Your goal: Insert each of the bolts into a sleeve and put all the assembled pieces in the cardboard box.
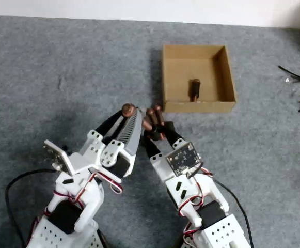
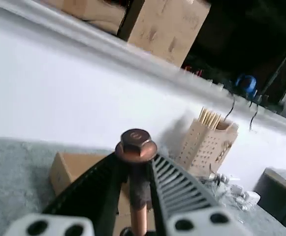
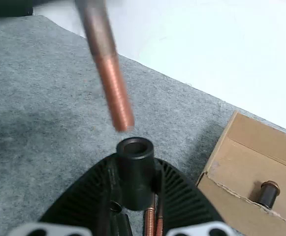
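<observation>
Your left gripper [image 2: 137,167] pinches the copper flanged bolt [image 2: 136,145] just over the black tubular sleeve [image 3: 135,162], which your right gripper [image 3: 134,179] clasps mouth-up for insertion.

Grey carpeted table [image 1: 46,77], cardboard box [image 1: 199,107] and loose bolts [image 1: 155,112] on it
</observation>
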`<action>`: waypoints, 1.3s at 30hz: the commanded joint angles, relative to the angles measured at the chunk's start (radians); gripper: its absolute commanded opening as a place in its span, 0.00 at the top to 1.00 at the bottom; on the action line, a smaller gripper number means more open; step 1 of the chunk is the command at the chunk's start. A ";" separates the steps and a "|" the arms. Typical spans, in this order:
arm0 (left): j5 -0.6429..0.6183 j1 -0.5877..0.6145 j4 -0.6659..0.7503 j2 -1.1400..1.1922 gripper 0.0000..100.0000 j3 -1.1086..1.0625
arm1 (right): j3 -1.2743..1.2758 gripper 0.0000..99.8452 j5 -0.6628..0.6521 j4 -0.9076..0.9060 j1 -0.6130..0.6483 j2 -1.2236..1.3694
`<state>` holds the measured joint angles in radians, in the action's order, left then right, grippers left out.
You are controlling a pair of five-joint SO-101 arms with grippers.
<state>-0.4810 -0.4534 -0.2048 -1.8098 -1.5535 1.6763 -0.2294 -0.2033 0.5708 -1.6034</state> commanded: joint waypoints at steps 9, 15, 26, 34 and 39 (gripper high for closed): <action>0.017 -0.004 0.034 -0.004 0.99 -0.070 | 0.111 1.00 -0.011 0.033 0.013 -0.013; 0.020 -0.013 0.034 -0.005 0.99 -0.088 | 0.114 1.00 -0.011 -0.004 0.018 -0.018; 0.020 -0.015 0.035 -0.008 0.99 -0.136 | 0.116 1.00 -0.097 -0.005 0.076 -0.018; 0.017 -0.068 0.029 -0.013 0.99 -0.139 | 0.117 1.00 -0.100 -0.005 0.074 -0.016; 0.015 -0.071 0.029 -0.013 0.99 -0.139 | 0.117 1.00 -0.100 -0.007 0.074 -0.012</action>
<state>-0.4611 -0.4994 -0.1788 -1.8082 -1.6763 1.6763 -0.3184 -0.2125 0.6276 -1.6065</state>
